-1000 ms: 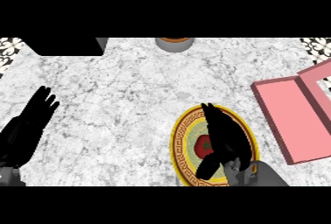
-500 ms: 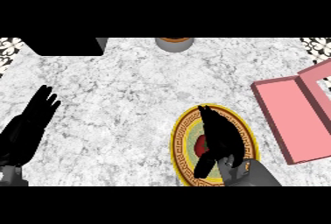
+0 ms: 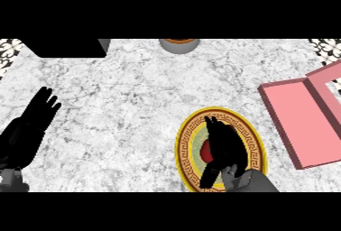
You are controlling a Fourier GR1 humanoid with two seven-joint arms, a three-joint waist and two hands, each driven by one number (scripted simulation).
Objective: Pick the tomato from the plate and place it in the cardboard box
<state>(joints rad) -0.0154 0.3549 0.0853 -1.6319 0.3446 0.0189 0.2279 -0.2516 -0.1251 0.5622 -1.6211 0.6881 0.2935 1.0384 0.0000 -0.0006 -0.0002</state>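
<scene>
A round plate with a gold patterned rim (image 3: 248,135) lies on the marble counter at the lower right. The red tomato (image 3: 207,150) sits on it, mostly hidden; only its left side shows. My right hand (image 3: 223,145) lies over the plate with fingers straight, covering the tomato from the right, thumb down beside it. The open pink box (image 3: 303,121) lies to the plate's right, its lid raised at the far right edge. My left hand (image 3: 28,128) rests open at the left edge, fingers pointing up.
A black block (image 3: 66,47) stands at the back left. A grey pot with a brown top (image 3: 179,44) sits at the back middle. Patterned tiles show at both back corners.
My right hand has drawn back toward me over the plate, and a sliver of the tomato now shows at its left. The left hand has not moved.
</scene>
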